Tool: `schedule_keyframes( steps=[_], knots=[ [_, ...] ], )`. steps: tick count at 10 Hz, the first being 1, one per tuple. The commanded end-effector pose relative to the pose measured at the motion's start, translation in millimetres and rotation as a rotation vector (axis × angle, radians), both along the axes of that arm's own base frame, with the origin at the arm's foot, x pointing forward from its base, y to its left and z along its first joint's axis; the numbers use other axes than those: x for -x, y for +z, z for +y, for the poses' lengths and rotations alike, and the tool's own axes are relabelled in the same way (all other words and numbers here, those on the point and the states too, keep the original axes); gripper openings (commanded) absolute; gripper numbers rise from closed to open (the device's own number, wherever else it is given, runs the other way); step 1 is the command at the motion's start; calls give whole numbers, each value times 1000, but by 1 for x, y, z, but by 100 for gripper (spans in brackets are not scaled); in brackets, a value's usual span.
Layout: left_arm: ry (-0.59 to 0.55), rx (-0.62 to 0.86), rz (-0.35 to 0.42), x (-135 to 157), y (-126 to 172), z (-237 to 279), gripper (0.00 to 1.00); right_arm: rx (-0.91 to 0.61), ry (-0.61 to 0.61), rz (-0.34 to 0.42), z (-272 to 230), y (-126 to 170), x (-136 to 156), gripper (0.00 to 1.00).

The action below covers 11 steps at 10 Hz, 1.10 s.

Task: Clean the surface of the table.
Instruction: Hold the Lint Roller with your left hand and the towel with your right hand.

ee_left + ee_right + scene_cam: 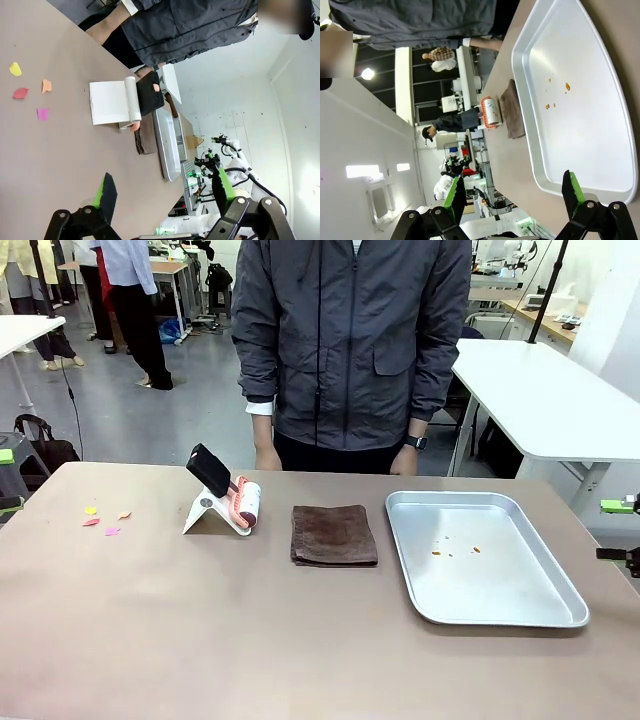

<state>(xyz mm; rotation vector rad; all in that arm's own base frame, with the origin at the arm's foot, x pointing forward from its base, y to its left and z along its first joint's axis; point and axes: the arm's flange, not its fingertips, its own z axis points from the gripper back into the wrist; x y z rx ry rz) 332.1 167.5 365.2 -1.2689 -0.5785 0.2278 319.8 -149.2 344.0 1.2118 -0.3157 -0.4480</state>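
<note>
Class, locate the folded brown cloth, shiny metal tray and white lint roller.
folded brown cloth [334, 534]: front view, its middle.
shiny metal tray [500, 578]: front view, bare floor.
white lint roller [251, 504]: front view, its roll.

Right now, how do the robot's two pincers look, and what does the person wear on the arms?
The left pincer and the right pincer each have two black fingers with bright green pads, on black linkages with round pivots. The person wears dark grey jacket sleeves, a white cuff and a black wristwatch.

A white-topped table [545, 390] stands on the grey floor [180, 430] of a workshop; a wooden workbench [545, 315] lines the far right wall [622, 310].
</note>
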Motion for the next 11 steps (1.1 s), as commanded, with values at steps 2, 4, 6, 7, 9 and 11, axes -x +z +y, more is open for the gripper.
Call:
schedule_keyframes(
  steps=[2, 4, 6, 7, 9, 11],
  knots=[
    [-90, -97, -19, -25, 37, -35, 100, 217, 13, -45, 42, 35, -17, 100],
    [-219, -195, -35, -60, 75, -85, 100, 381, 61, -84, 103, 74, -51, 100],
    [-289, -363, 6, -84, 97, -133, 100, 541, 158, -138, 179, 104, -89, 100],
    [-349, -436, 14, -90, 101, -143, 100, 643, 175, -135, 217, 112, -102, 100],
    [-352, -629, 96, -105, 106, -176, 100, 758, 240, -183, 293, 121, -118, 100],
    [-391, -679, 128, -121, 106, -203, 100, 782, 244, -104, 347, 108, -126, 100]
  ],
)
